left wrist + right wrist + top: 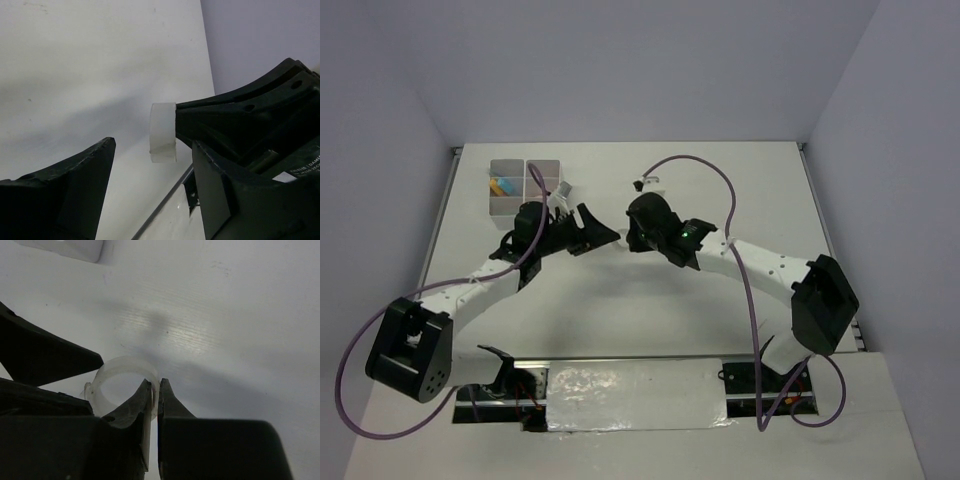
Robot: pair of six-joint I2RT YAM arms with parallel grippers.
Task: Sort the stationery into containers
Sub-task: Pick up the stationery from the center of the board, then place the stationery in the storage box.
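White counter, pale purple walls: divided white box (526, 178) sits back left, just right of the box the left gripper (603, 238) has its jaws spread wide, and a bit further right of the box the clear tape ring (120, 363) is pinched by the right gripper (155, 385), jaws pretty much closed on its rim.

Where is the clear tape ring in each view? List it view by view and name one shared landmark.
Top external: not discernible; it would be at the right gripper's tip, just left of centre.
Left wrist: the tape ring shows edge-on at centre, on that gripper's tip.
Right wrist: lower centre-left, its wall pinched between the fingers.
Shared landmark: the right gripper, shut on the ring.
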